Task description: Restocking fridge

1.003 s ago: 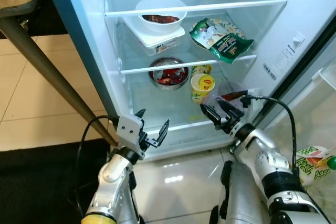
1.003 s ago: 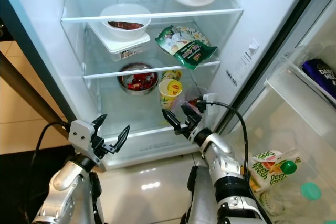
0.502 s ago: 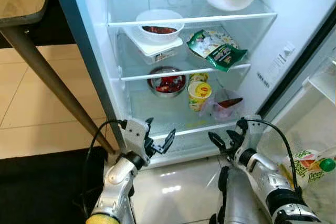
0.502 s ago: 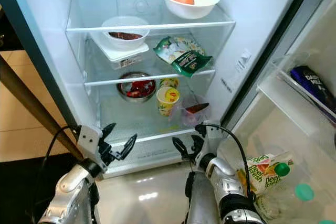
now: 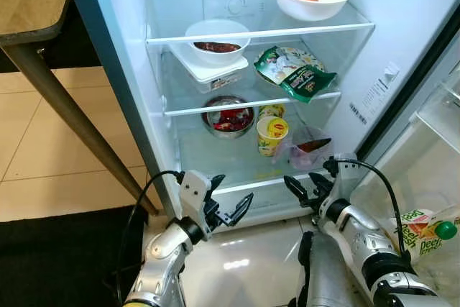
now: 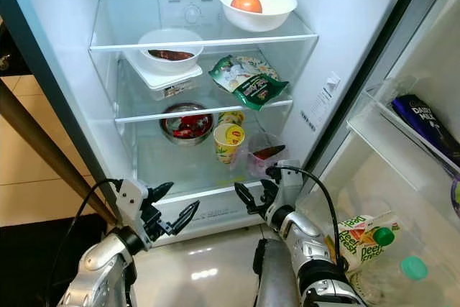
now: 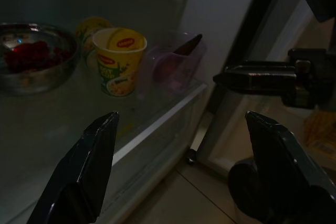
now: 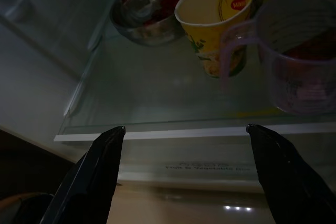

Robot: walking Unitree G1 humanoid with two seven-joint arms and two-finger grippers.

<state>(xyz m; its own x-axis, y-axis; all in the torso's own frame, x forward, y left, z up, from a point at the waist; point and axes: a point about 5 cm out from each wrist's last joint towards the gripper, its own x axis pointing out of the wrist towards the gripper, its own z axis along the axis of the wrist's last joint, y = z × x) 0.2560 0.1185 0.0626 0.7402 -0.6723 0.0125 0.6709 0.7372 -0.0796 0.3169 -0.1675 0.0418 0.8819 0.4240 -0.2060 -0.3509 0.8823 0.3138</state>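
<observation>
Two yellow Maggi cups beside a steel bowl.

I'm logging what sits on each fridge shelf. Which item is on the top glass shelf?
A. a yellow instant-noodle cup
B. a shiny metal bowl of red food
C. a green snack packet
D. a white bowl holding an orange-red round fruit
D: the white bowl holding an orange-red round fruit stands on the top glass shelf, while the yellow instant-noodle cup and the shiny metal bowl of red food sit on the lowest shelf and the green snack packet on the middle one.
</observation>
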